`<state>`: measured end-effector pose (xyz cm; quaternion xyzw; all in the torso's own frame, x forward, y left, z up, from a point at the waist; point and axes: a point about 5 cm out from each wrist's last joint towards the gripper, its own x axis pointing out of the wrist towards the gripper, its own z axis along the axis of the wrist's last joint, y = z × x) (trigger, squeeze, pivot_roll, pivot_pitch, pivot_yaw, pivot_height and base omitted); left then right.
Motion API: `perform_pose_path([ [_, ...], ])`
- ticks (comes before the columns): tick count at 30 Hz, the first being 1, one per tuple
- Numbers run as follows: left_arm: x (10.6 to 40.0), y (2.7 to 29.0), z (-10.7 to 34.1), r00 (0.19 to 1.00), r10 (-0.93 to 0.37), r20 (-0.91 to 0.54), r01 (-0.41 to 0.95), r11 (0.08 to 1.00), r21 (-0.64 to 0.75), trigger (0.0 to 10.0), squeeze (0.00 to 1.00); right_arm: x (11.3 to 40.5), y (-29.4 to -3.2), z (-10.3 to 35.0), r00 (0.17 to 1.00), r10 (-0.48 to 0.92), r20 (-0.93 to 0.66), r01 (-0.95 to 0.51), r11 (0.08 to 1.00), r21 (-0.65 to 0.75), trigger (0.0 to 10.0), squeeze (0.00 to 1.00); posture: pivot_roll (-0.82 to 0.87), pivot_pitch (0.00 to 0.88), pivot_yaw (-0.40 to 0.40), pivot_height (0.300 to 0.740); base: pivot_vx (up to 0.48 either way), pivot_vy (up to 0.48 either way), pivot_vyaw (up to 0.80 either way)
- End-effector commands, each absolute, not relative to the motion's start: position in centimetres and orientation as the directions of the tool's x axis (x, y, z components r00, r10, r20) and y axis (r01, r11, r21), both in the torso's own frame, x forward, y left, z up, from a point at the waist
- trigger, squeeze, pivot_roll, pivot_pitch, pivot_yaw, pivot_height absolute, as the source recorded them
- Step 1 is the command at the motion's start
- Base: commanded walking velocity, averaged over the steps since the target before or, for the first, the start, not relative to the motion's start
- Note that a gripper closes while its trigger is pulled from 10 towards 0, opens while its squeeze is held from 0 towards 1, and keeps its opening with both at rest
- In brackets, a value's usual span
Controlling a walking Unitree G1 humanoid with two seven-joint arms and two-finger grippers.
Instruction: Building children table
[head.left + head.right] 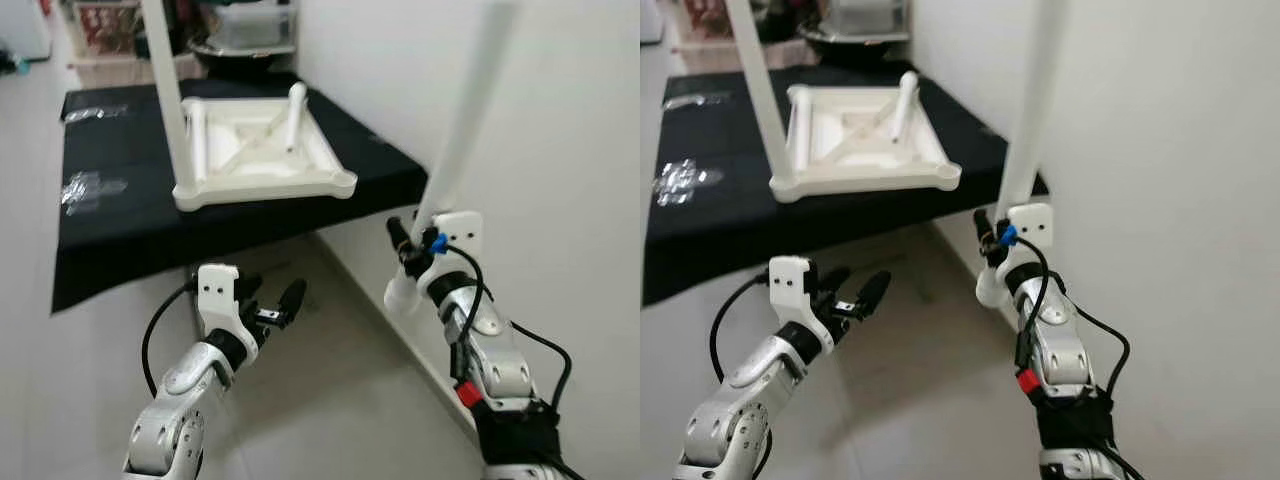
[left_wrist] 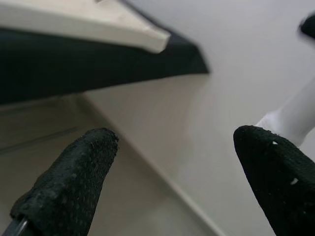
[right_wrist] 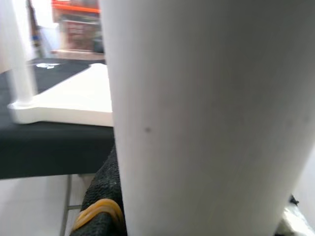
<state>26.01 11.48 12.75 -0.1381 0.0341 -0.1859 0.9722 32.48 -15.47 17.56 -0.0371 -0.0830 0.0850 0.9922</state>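
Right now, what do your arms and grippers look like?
Both arms are silver, jointed metal with a white bracket at each wrist. The left gripper and right gripper have long black textured fingers. Black cables loop along each forearm. The right arm has a red tag and a blue fitting by the wrist.

A low table draped in black cloth [image 1: 120, 215] stood against a plain white wall [image 1: 560, 110]. Crinkled clear tape patches [image 1: 88, 187] lay on the cloth's left side. The pale glossy floor [image 1: 330, 390] caught soft light. Behind the table stood cluttered shelves [image 1: 105, 25] and a clear plastic storage box [image 1: 250, 22].
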Motion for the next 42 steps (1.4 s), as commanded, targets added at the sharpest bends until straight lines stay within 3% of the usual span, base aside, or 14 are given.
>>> perform_pose_path([
  [1, 25.5, 11.3, 12.9, 0.938, -0.345, -0.005, 0.334, 0.912, -0.24, 10.0, 0.0, 32.0, -14.9, 17.5, 0.969, 0.172, 0.178, -0.148, 0.979, -0.139, 10.0, 0.0, 0.07, 0.0, -0.066, 0.74, 0.0, 0.0, 0.8],
  [6, 25.1, 11.2, 12.1, 0.95, -0.309, -0.034, 0.292, 0.925, -0.242, 10.0, 0.0, 31.5, -15.0, 16.9, 0.973, 0.158, 0.17, -0.132, 0.978, -0.159, 10.0, 0.0, 0.07, 0.0, -0.072, 0.74, 0.0, 0.0, 0.8],
  [16, 25.1, 11.7, 11.3, 0.972, -0.228, -0.06, 0.205, 0.943, -0.261, 10.0, 0.0, 30.9, -15.0, 15.2, 0.984, 0.153, 0.094, -0.142, 0.984, -0.107, 10.0, 0.0, 0.06, 0.003, -0.073, 0.74, 0.0, -0.24, 0.0],
  [29, 25.2, 11.6, 10.9, 0.975, -0.199, -0.1, 0.168, 0.951, -0.26, 10.0, 0.0, 30.7, -14.6, 16.1, 0.975, 0.166, 0.145, -0.157, 0.985, -0.069, 10.0, 0.0, 0.06, 0.011, -0.076, 0.74, 0.172, -0.301, 0.0],
  [37, 25.1, 11.2, 11.5, 0.978, -0.196, -0.072, 0.181, 0.969, -0.169, 10.0, 0.0, 30.7, -14.7, 16.3, 0.975, 0.157, 0.157, -0.146, 0.986, -0.079, 10.0, 0.0, 0.06, 0.011, -0.08, 0.74, 0.0, 0.0, 0.4],
  [38, 25.2, 10.9, 12.1, 0.975, -0.213, -0.054, 0.209, 0.975, -0.079, 10.0, 0.0, 30.8, -15.0, 16.5, 0.98, 0.117, 0.159, -0.111, 0.993, -0.045, 10.0, 0.0, 0.06, 0.011, -0.085, 0.74, 0.0, 0.0, 0.8],
  [42, 25.7, 10.8, 13.3, 0.98, -0.199, -0.011, 0.198, 0.977, -0.074, 10.0, 0.0, 31.2, -15.3, 17.2, 0.981, 0.071, 0.181, -0.071, 0.997, -0.008, 10.0, 0.0, 0.06, 0.011, -0.084, 0.74, 0.0, 0.0, 0.34],
])
